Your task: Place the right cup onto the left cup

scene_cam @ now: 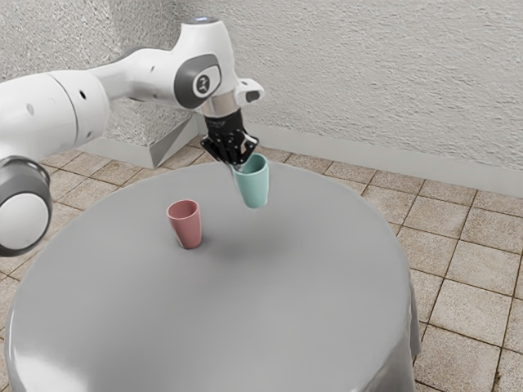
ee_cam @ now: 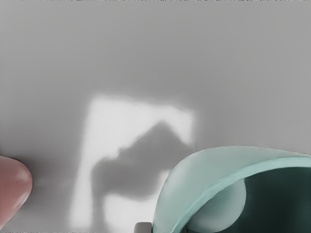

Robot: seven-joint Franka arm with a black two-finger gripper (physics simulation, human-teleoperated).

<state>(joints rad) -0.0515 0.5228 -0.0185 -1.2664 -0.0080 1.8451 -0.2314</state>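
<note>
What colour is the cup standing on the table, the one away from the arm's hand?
Pinkish red; the cup shows best in the exterior view.

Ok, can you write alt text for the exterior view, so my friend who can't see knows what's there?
A white robot arm holds a slightly tilted teal cup near its rim in its black gripper, above a round gray table. A pink cup stands on the table, nearer the exterior view's left.
</note>
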